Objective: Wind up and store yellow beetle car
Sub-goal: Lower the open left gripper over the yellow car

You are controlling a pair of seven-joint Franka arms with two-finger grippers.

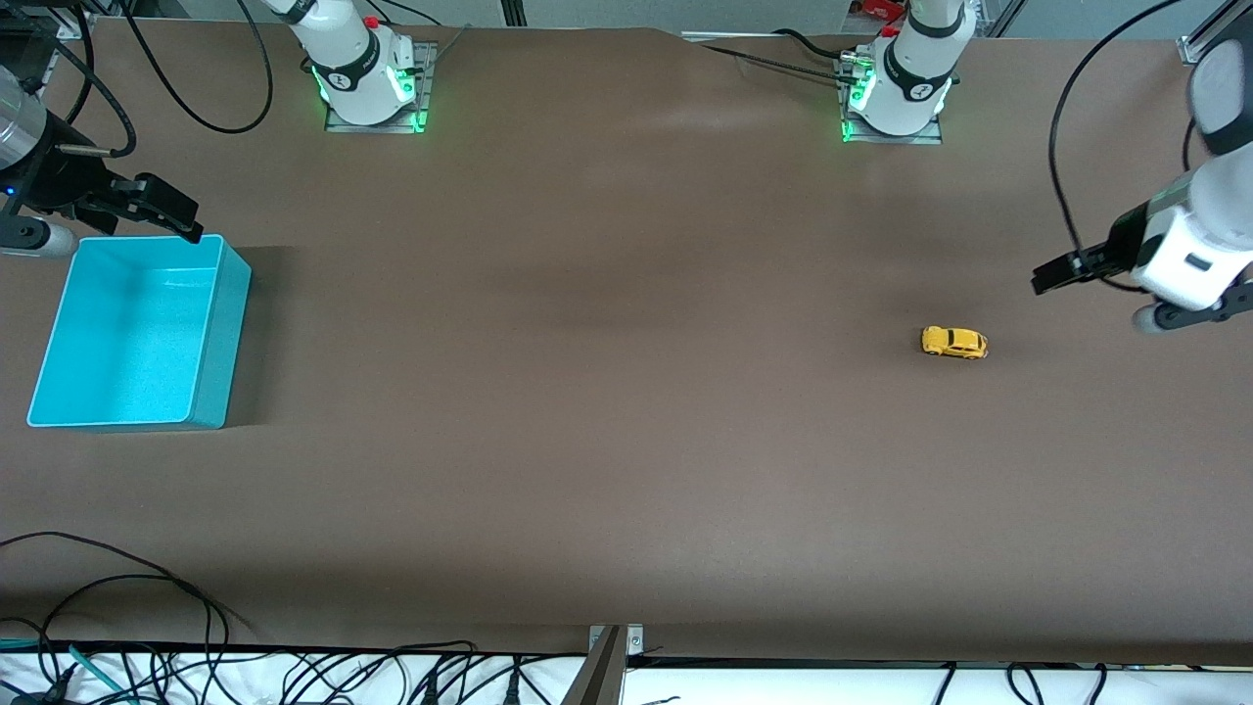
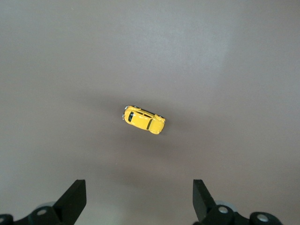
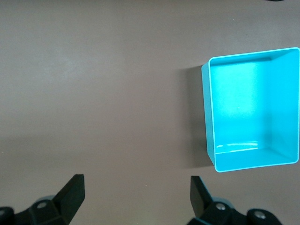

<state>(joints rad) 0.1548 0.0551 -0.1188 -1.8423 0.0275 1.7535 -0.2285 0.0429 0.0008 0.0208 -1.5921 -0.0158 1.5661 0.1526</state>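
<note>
The yellow beetle car (image 1: 954, 342) stands on its wheels on the brown table toward the left arm's end, and also shows in the left wrist view (image 2: 144, 120). My left gripper (image 1: 1055, 275) hangs in the air beside the car, open and empty (image 2: 139, 192), not touching it. The turquoise bin (image 1: 217, 338) sits empty at the right arm's end; its inside shows in the right wrist view (image 3: 248, 98). My right gripper (image 1: 181, 217) hangs over bare table off the bin's corner on the side toward the robots' bases, open and empty (image 3: 136, 187).
The two arm bases (image 1: 370, 83) (image 1: 896, 93) stand along the table edge farthest from the front camera. Loose black cables (image 1: 147, 627) lie along the edge nearest that camera. A wide stretch of bare brown table (image 1: 587, 343) lies between car and bin.
</note>
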